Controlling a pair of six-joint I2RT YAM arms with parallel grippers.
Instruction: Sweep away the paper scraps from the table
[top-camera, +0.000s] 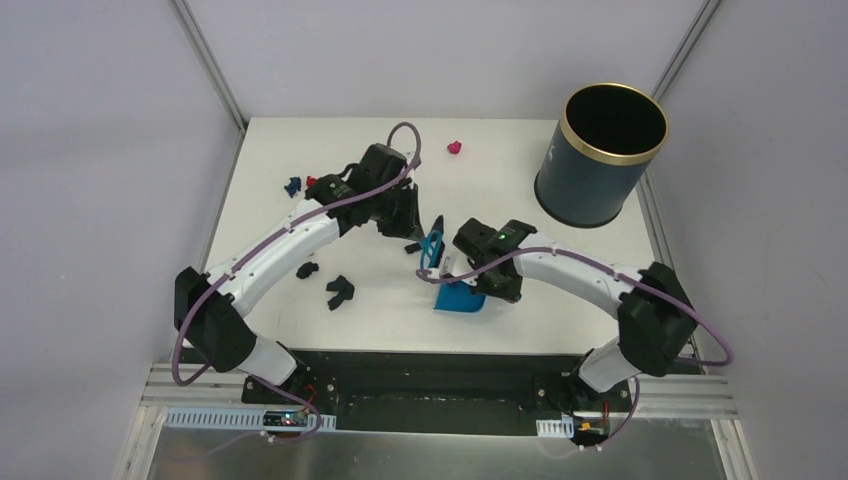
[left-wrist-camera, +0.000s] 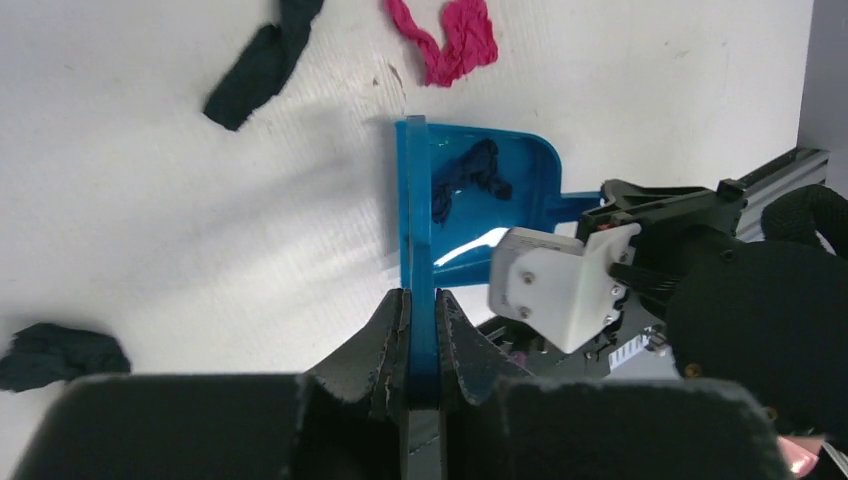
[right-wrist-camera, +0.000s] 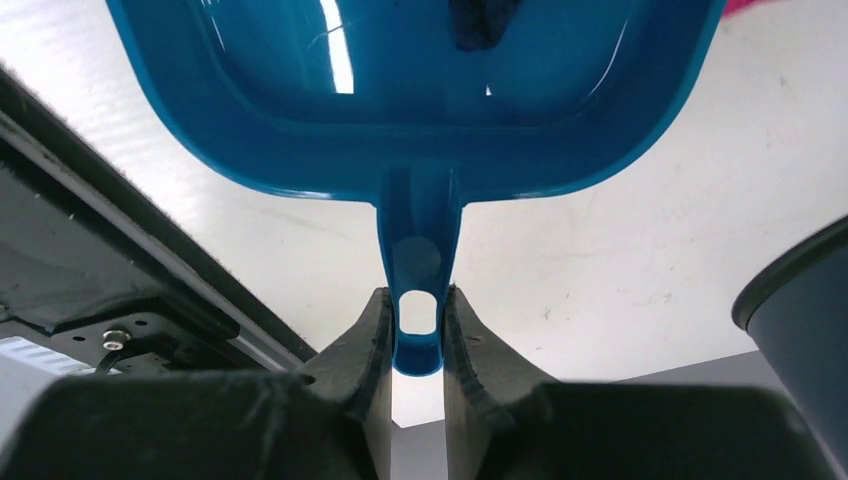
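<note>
My left gripper (left-wrist-camera: 420, 295) is shut on the blue hand brush (left-wrist-camera: 414, 230), seen edge-on, with its head at the mouth of the blue dustpan (left-wrist-camera: 520, 165). My right gripper (right-wrist-camera: 418, 295) is shut on the dustpan's handle (right-wrist-camera: 420, 250). A dark blue paper scrap (left-wrist-camera: 468, 178) lies inside the pan. A magenta scrap (left-wrist-camera: 448, 35) and two dark scraps (left-wrist-camera: 258, 68) (left-wrist-camera: 60, 355) lie on the white table (left-wrist-camera: 150, 220) around it. In the top view, more scraps lie at the back: magenta (top-camera: 455, 148), red (top-camera: 311, 182) and blue (top-camera: 292, 185). Dark scraps (top-camera: 340, 290) lie near the front left.
A tall dark bin (top-camera: 600, 155) with a gold rim stands open at the table's back right; its wall shows in the right wrist view (right-wrist-camera: 800, 330). The black front strip (top-camera: 430, 365) runs in front of the dustpan. Both arms meet near the table's middle.
</note>
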